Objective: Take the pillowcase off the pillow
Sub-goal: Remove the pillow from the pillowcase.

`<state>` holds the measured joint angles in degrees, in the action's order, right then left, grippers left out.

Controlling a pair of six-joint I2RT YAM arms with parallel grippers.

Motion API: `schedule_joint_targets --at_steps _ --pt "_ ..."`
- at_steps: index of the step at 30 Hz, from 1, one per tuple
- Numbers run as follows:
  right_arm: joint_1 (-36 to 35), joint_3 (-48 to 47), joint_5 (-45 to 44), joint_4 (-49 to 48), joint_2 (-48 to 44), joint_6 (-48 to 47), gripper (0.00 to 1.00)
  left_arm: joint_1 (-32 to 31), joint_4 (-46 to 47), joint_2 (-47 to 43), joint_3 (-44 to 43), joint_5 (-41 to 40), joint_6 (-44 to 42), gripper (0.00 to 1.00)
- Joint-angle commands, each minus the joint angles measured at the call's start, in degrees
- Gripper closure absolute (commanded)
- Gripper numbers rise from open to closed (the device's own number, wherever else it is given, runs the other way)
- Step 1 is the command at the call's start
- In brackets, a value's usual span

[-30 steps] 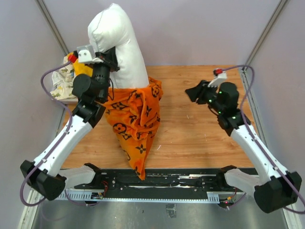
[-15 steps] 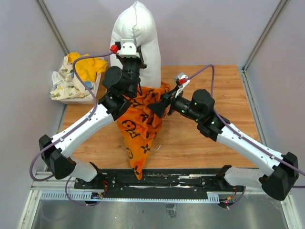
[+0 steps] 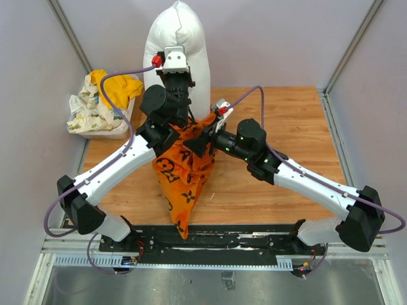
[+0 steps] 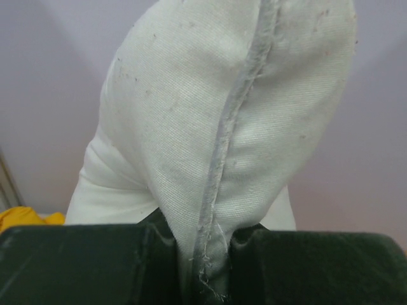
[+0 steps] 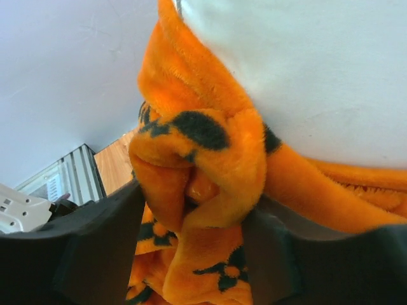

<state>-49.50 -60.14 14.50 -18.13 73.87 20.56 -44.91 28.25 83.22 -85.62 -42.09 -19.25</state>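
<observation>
Now, closing my right tool. My left tool point(image 4: 205, 251) is clamped on the pillow point(image 3: 178, 38): the wrist view shows both pads pressed together on the stitched seam point(image 4: 219, 159) at its edge, with only a pinch of white cloth between them. I judge the seam was chosen because the plump body is too thick to pinch, whereas the edge gives a firm hold to keep the pillow on end.

The pillow stands upright at the far middle of the bench point(image 3: 286, 121). Its upper part is bare and its lower end is inside the pillowcase point(image 3: 184, 165). The case is bunched around that lower end and trails toward me, its narrow tip reaching the black rail at the near edge.

My right tool point(image 5: 191, 235) has come in from the right at the mouth of the case. A rolled orange fold fills the gap between its pads and touches both. I cannot tell whether the pads are truly squeezing it or only standing around it.

Purpose, as I read it: left anchors the pillow, right takes the case rim so the two can be drawn apart. The case is partly off, not yet free.

Count:
- pillow: one
- pillowcase: one
- tools: two, both at the work
- spare cloths heaped at the far left: one yellow cloth point(image 3: 121, 86) and one white floral-print cloth point(image 3: 86, 111), touched by neither tool
</observation>
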Motion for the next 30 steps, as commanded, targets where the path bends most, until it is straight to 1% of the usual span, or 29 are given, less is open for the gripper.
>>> schedule_joint_targets --at_steps 1,3,5,6,9,14,17,19,22,24,29,30 --pt "-4.3 -3.8 -1.5 0.7 3.8 -0.2 0.56 -1.4 10.0 3.5 -5.3 -5.0 -6.6 1.00" --pt "-4.9 -4.1 -2.9 1.9 5.3 0.8 0.78 -2.1 13.3 6.0 -7.1 -8.5 -11.7 1.00" --pt "-5.2 -3.7 -2.9 2.8 6.4 1.1 0.97 -2.6 15.6 8.4 -9.7 -11.4 -16.7 1.00" --pt "-5.4 -3.4 -3.1 3.3 6.8 1.1 0.99 -2.7 15.7 9.7 -11.5 -12.5 -18.1 1.00" --pt "-6.4 -1.1 -4.0 3.7 7.0 1.0 0.99 -2.7 15.0 13.4 -17.8 -15.2 -22.1 1.00" --pt "-7.9 5.9 -4.7 3.3 6.5 2.2 0.99 -2.6 13.3 18.9 -27.9 -16.9 -27.8 1.00" --pt "-8.8 10.7 -3.6 2.1 6.9 4.4 0.99 -2.5 10.4 22.0 -34.2 -17.0 -28.9 1.00" --pt "-9.4 14.3 -2.6 0.4 6.8 6.0 0.99 -2.3 8.6 22.7 -36.6 -16.6 -28.5 1.00" --pt "-10.2 18.6 -2.2 -3.0 6.0 8.0 0.99 -2.1 6.8 22.3 -37.5 -16.3 -27.6 1.00" --pt "-10.4 19.9 -2.9 -3.4 5.0 8.2 0.99 -1.7 4.5 21.6 -37.4 -16.0 -25.5 1.00" --pt "-10.4 18.8 -5.1 -0.1 1.2 5.0 0.99 -1.2 -1.0 19.6 -35.9 -13.5 -21.2 1.00" --pt "-10.3 18.3 -5.6 0.6 0.0 4.2 0.90 -1.2 -1.7 18.7 -34.6 -12.1 -20.2 1.00"
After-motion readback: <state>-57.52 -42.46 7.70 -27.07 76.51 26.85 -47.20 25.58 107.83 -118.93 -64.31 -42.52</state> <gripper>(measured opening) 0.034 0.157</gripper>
